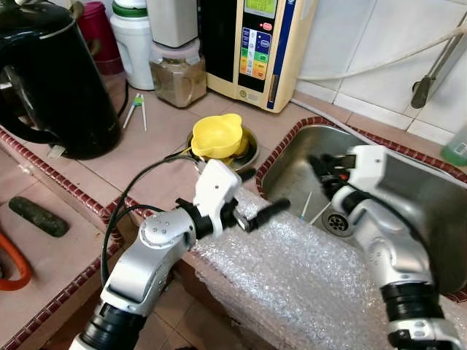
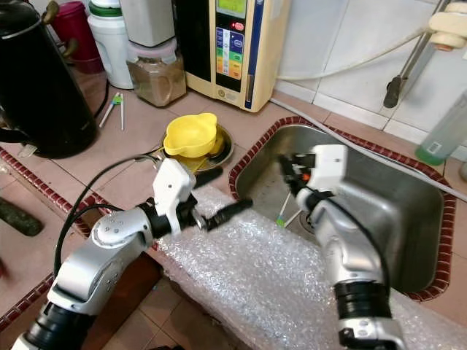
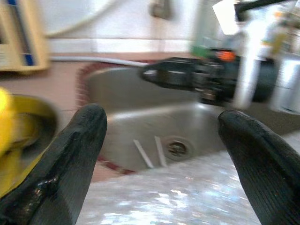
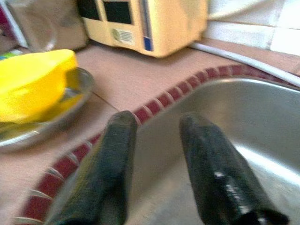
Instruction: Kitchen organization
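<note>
We are looking down at a tan-tiled kitchen counter (image 1: pixel 168 138) edged in dark red trim, with a stainless steel sink (image 1: pixel 408 189) set into it. A sheet of clear bubble wrap (image 1: pixel 292 270) is lying over the counter's front edge. A black electric kettle (image 1: pixel 51 80) is standing at far left. A yellow plastic bowl (image 1: pixel 217 135) is resting in a shallow metal dish (image 1: pixel 248 154) just beside the sink. We are holding our left gripper (image 1: pixel 259 200) above the bubble wrap, fingers spread wide. Our right gripper (image 4: pixel 159 164) is hovering over the sink basin, fingers slightly parted and empty.
</note>
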`<state>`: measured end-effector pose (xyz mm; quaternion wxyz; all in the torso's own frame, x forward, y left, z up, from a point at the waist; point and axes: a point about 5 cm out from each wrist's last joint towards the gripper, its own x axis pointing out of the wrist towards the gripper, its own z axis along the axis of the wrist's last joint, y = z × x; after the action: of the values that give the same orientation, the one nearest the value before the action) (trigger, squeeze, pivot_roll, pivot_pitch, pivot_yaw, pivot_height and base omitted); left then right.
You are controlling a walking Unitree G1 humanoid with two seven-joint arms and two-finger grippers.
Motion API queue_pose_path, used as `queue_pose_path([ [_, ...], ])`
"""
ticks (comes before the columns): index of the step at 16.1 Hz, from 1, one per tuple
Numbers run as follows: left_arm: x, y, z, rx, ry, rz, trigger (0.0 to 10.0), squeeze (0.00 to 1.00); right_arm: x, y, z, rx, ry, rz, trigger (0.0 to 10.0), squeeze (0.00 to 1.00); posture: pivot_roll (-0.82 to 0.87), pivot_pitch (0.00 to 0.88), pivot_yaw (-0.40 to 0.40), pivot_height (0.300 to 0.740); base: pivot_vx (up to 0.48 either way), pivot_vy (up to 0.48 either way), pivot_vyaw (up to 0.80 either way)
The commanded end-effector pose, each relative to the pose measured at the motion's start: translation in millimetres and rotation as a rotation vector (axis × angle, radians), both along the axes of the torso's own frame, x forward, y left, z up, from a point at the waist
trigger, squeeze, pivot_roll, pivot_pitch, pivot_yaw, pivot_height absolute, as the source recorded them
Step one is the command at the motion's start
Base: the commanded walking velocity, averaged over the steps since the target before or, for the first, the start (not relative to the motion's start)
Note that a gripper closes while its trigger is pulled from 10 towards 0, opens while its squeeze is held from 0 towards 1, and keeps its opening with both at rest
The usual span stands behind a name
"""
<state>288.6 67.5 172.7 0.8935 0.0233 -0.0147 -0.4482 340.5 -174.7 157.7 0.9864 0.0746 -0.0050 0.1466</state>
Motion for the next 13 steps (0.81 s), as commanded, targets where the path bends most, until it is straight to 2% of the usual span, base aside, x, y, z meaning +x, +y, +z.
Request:
queue_pose_path([
  [1, 7.2, 5.2, 7, -0.01, -0.032, 0.043, 10.0, 1.0, -5.2, 7.1, 10, 0.028, -0.037, 0.007, 10.0, 1.0, 0.0, 0.115, -0.018, 0.74, 0.0, 0.0, 0.0],
  [3, 17.7, 10.1, 12, -0.025, -0.065, 0.109, 10.0, 1.0, -20.0, 27.4, 16, 0.053, -0.071, 0.061, 10.0, 1.0, 0.0, 0.12, -0.019, 0.74, 0.0, 0.0, 0.0],
  [4, 24.9, 15.0, 16, -0.042, -0.086, 0.176, 10.0, 1.0, -32.9, 37.7, 19, 0.087, -0.095, 0.104, 10.0, 1.0, 0.0, 0.126, -0.014, 0.74, 0.0, 0.0, 0.0],
  [5, 29.1, 17.9, 18, -0.053, -0.096, 0.217, 10.0, 1.0, -39.6, 41.9, 20, 0.101, -0.105, 0.129, 10.0, 1.0, 0.0, 0.127, -0.013, 0.74, 0.0, 0.0, 0.0],
  [6, 43.5, 31.8, 23, -0.115, -0.085, 0.385, 10.0, 1.0, -57.7, 52.7, 21, 0.113, -0.12, 0.171, 10.0, 1.0, -0.01, 0.133, -0.004, 0.74, 0.0, 0.0, 0.0],
  [7, 51.1, 39.8, 24, -0.147, -0.072, 0.472, 10.0, 1.0, -67.1, 58.0, 22, 0.152, -0.113, 0.181, 10.0, 1.0, -0.01, 0.134, -0.003, 0.74, 0.0, 0.0, 0.0],
  [10, 67.5, 52.6, 23, -0.189, -0.03, 0.625, 10.0, 1.0, -82.4, 70.7, 16, 0.189, -0.073, 0.184, 10.0, 1.0, -0.02, 0.139, -0.005, 0.74, 0.0, 0.0, 0.0],
  [12, 73.5, 54.0, 21, -0.262, 0.03, 0.671, 10.0, 1.0, -87.1, 75.8, 16, 0.18, -0.07, 0.209, 10.0, 1.0, -0.03, 0.141, -0.006, 0.74, 0.0, 0.0, 0.0],
  [13, 77.9, 54.8, 21, -0.271, 0.037, 0.706, 10.0, 1.0, -91.0, 77.9, 19, 0.174, -0.072, 0.242, 10.0, 1.0, -0.03, 0.141, -0.006, 0.74, 0.0, 0.0, 0.0],
])
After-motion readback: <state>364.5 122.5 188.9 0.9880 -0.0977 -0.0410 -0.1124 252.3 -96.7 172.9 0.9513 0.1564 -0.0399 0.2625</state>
